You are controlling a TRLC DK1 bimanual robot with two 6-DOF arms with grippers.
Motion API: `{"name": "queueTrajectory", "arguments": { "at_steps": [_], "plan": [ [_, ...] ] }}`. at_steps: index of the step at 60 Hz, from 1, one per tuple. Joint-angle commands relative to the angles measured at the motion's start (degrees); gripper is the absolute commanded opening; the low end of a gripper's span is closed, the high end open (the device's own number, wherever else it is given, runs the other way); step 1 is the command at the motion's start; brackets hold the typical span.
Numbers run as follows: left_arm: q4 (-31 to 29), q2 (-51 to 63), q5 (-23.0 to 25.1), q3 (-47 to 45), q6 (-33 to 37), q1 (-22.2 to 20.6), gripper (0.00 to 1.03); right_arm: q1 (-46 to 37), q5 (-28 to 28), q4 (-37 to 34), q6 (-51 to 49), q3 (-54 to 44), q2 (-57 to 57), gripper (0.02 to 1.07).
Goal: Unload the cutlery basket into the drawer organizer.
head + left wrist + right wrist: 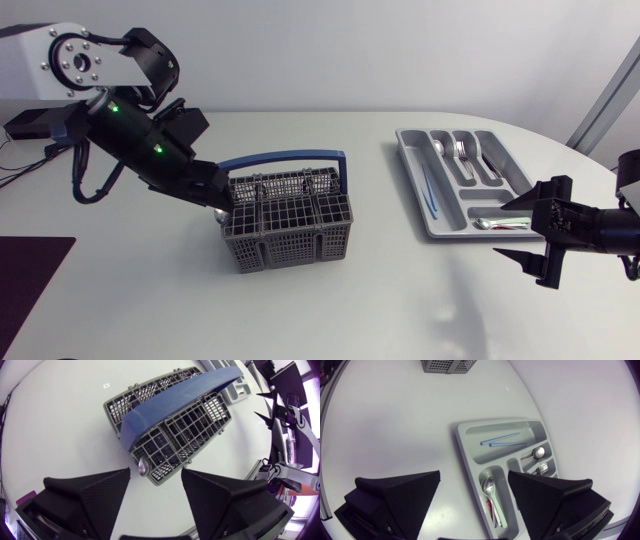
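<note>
The grey cutlery basket (290,225) with its blue handle (285,158) stands mid-table. My left gripper (220,203) is at the basket's left corner. In the left wrist view it (155,480) is open just above that corner, where a spoon's bowl (143,465) shows, and nothing sits between its fingers. The grey drawer organizer (412,160) lies at the right and holds blue sticks (500,440), forks (543,466) and a spoon (490,489). My right gripper (517,232) hangs open and empty beside the organizer's near end (470,452).
A dark mat (25,280) lies at the table's front left corner. The table's curved edge (560,150) runs just behind the organizer. Bare tabletop (400,290) lies between the basket and the organizer.
</note>
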Motion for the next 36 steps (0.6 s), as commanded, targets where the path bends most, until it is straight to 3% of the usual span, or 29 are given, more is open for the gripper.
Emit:
{"name": "queueTrajectory", "arguments": {
  "at_steps": [1, 10, 26, 36],
  "plan": [
    [0.54, 1.68, 0.61, -2.83, -3.19, -0.45, 0.63, 0.44, -0.62, 0.08, 1.11, -2.17, -1.75, 1.00],
    [1.95, 1.85, 0.61, -4.41, -4.24, -0.27, 0.59, 0.44, -0.89, 0.00, 1.02, -3.31, -3.86, 1.00],
    [6.43, 4.23, 0.88, -5.73, -6.18, 0.17, 0.21, 0.44, -0.98, 0.17, 1.20, -4.45, -4.39, 1.00],
    [6.60, 3.70, 0.97, -5.82, -6.62, -0.10, 0.14, 0.17, -1.06, 0.26, 1.02, -4.63, -4.39, 1.00]
  ]
}}
